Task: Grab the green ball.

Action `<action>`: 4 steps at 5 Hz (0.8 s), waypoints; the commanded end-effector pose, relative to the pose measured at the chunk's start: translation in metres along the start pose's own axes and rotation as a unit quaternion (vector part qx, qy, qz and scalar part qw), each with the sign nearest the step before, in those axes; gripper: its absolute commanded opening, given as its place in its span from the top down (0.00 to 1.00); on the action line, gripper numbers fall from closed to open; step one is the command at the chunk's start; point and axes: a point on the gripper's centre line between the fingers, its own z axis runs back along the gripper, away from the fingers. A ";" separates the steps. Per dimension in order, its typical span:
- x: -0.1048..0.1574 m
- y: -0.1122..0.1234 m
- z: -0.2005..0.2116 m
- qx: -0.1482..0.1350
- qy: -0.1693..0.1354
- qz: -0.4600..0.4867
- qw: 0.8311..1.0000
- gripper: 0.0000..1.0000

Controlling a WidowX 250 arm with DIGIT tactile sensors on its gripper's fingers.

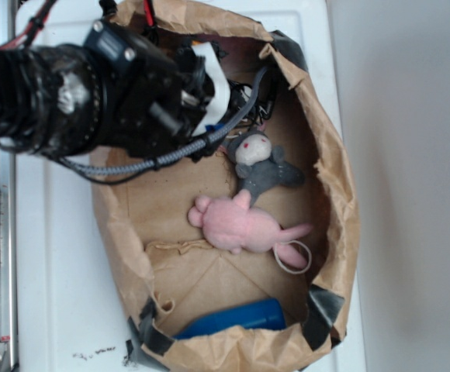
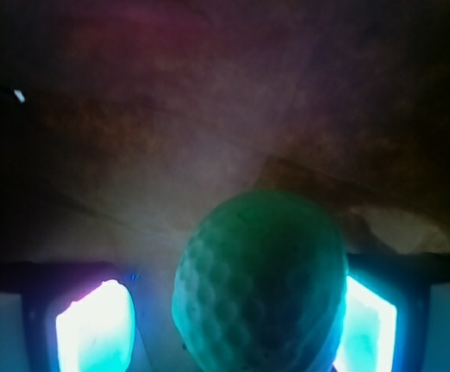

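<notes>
In the wrist view the green ball (image 2: pixel 260 283), mint-green with a dimpled surface, fills the space between my gripper (image 2: pixel 229 329) fingers. The right pad (image 2: pixel 371 325) lies against the ball's side. A narrow gap separates the ball from the left pad (image 2: pixel 95 329), so the gripper is open around it. In the exterior view my black arm (image 1: pixel 93 85) reaches into the upper left part of the brown paper bag (image 1: pixel 341 201). There the ball is hidden behind the arm and wrist, and the fingertips are hidden too.
A grey plush with a white face (image 1: pixel 262 164) lies just right of the wrist. A pink plush (image 1: pixel 244 225) lies below it with a white loop (image 1: pixel 293 257). A blue object (image 1: pixel 233 318) rests against the bag's lower wall. Crumpled bag walls surround everything.
</notes>
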 end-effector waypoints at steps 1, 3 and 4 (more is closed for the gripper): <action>0.017 -0.006 0.017 -0.030 0.028 0.005 0.999 1.00; 0.022 -0.024 0.083 -0.091 0.035 -0.020 0.995 1.00; 0.026 -0.035 0.114 -0.119 0.044 -0.029 0.992 1.00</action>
